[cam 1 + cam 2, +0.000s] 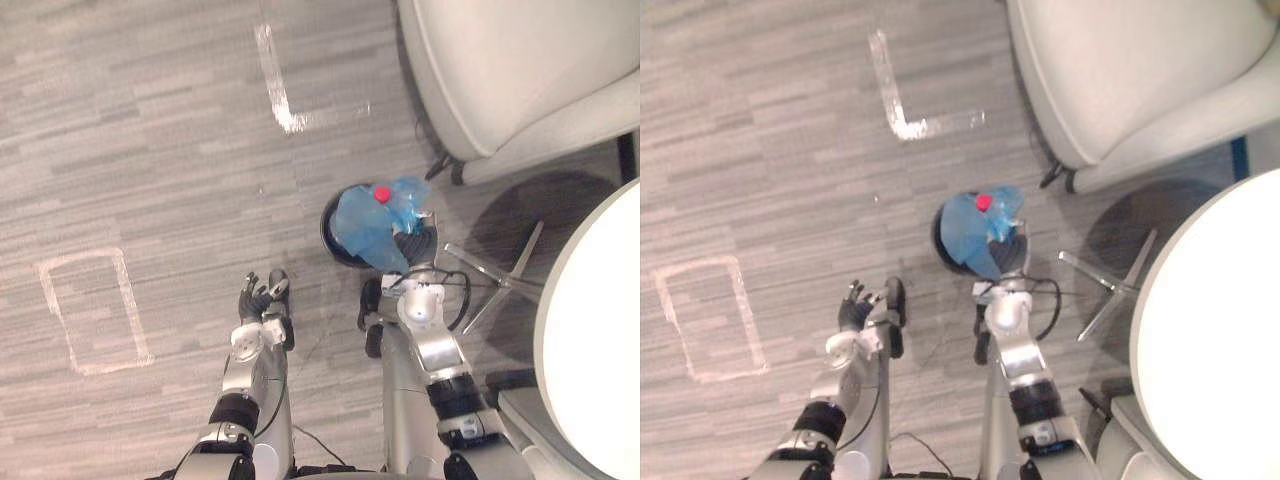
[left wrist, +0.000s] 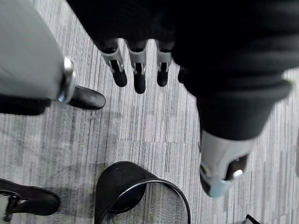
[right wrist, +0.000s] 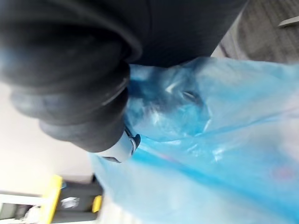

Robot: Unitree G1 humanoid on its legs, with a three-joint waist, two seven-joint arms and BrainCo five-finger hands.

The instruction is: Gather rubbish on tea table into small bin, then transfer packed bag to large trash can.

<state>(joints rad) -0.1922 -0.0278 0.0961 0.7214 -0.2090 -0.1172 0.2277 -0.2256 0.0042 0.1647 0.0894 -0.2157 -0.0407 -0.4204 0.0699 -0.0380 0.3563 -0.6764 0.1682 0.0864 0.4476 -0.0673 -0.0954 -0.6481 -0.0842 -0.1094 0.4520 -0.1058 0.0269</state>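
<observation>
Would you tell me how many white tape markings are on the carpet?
2: an L-shaped marking beyond the small black bin, and a rectangular outline out to the left of the left hand.

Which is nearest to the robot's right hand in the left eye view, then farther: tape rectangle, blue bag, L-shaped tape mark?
1. blue bag, right against the right hand.
2. L-shaped tape mark, on the floor ahead, leftward.
3. tape rectangle, far to the left.
</observation>
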